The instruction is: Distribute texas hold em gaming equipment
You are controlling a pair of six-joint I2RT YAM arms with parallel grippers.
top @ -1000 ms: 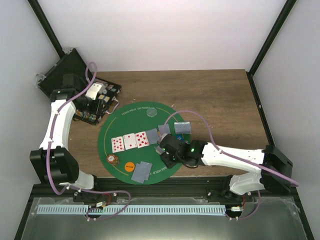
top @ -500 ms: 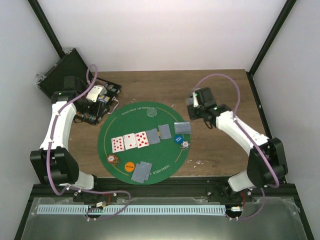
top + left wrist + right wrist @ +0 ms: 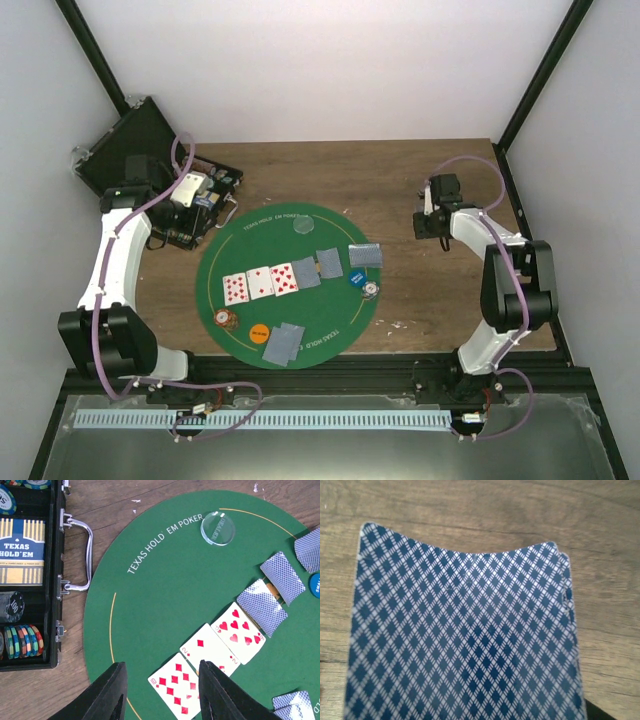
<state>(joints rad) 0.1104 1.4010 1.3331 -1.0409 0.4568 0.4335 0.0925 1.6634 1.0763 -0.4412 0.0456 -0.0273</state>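
Wooden worktop (image 3: 450,290) right of the green mat (image 3: 240,260), and the right claw (image 3: 430,215) hangs there pinching bowed blue-backed cards (image 3: 465,640), left claw (image 3: 161,664) spread empty by the chip case (image 3: 55,580) — that bend could spring a card loose, or two land stuck together.

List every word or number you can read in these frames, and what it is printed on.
"TEXAS HOLD' EM POKER": green mat.
"TEXAS HOLD'EM": card box.
"100": black chip.
"2": middle face-up card.
Clear disc: lettering too blurred to read.
Blue disc: lettering cut off at the frame edge.
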